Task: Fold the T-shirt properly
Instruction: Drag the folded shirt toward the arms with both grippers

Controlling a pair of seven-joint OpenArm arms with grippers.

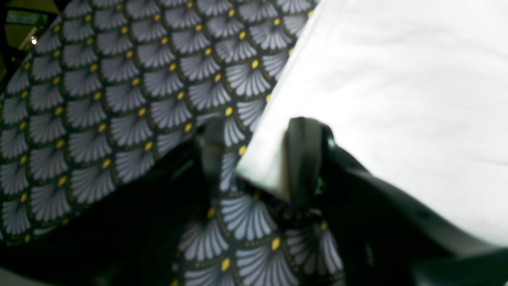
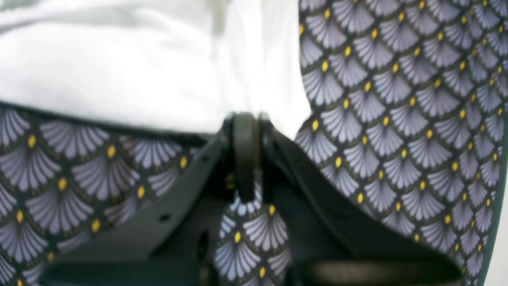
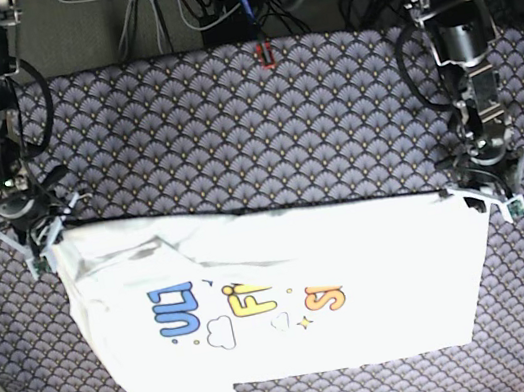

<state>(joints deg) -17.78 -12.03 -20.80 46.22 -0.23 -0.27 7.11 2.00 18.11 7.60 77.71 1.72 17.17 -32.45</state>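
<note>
The T-shirt (image 3: pixel 290 298) lies print-up on the patterned cloth (image 3: pixel 228 121), its far edge stretched between the arms, likely for a fold: the right gripper (image 2: pixel 246 119) pinches one far corner tight, while the left gripper (image 1: pixel 258 151) straddles the other, half-open.

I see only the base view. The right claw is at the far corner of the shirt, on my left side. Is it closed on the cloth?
Observer: Yes. The right wrist view shows the right claw shut, and the white T-shirt runs into its tips.
Operator: And the left claw?
Observer: The left claw is open. The shirt's corner lies between its fingers and is not yet pinched.
Operator: What is under that corner?
Observer: The left wrist view shows only the patterned tablecloth there.
</note>
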